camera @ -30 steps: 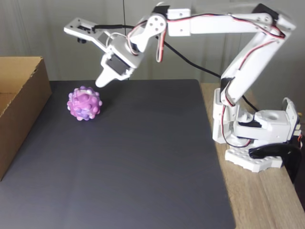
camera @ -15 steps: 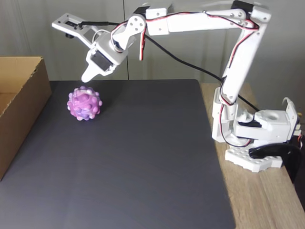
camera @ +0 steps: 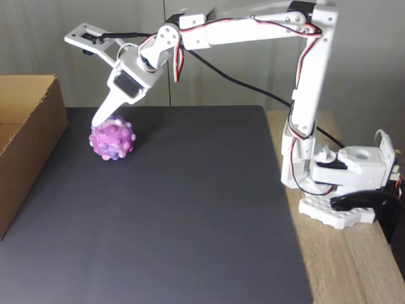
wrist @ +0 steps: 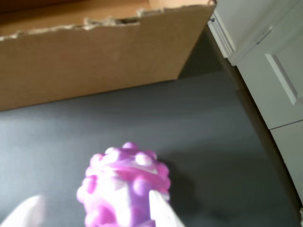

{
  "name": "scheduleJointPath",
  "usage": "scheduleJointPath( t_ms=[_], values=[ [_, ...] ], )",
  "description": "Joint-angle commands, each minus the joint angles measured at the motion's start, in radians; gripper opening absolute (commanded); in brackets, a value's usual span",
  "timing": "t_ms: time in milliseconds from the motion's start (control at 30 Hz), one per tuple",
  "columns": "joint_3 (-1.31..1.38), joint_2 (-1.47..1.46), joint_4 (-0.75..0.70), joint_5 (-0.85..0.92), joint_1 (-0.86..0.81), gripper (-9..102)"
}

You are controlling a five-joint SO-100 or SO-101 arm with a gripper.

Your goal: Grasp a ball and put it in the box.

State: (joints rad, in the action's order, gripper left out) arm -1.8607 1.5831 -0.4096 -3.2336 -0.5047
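fingers (wrist: 161, 210) spread apart, one pale tip on each side of the ball (wrist: 124, 187) in the wrist view, nothing clamped. in the fixed view the gripper (camera: 101, 119) points down with its tip at the top left of the ball (camera: 112, 140); contact not clear. ball rests on the dark mat (camera: 190, 209) covering the surface, near the box (camera: 25, 136) but apart from it. box sits at the mat's left edge, open top. white arm (camera: 253, 28) arches over from its base (camera: 342, 183) on the wooden surface (camera: 354, 266) at right.
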Motion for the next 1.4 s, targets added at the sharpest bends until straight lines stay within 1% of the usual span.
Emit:
scheduleJointPath(
  t_ms=[0, 200, 333, 700, 933, 1100, 1233, 1367],
  values=[
    [0.048, 0.0, 0.015, -0.012, -0.006, 36],
    [0.048, -0.031, 0.017, -0.038, -0.023, 39],
    [0.061, -0.066, 0.018, -0.048, -0.038, 45],
    [0.183, -0.221, 0.021, -0.063, -0.052, 46],
    [0.224, -0.313, 0.026, -0.086, -0.061, 45],
    [0.224, -0.341, 0.028, -0.118, -0.071, 41],
    [0.224, -0.347, 0.021, -0.166, -0.061, 30],
    [0.224, -0.353, 0.021, -0.172, -0.06, 24]
  ],
)
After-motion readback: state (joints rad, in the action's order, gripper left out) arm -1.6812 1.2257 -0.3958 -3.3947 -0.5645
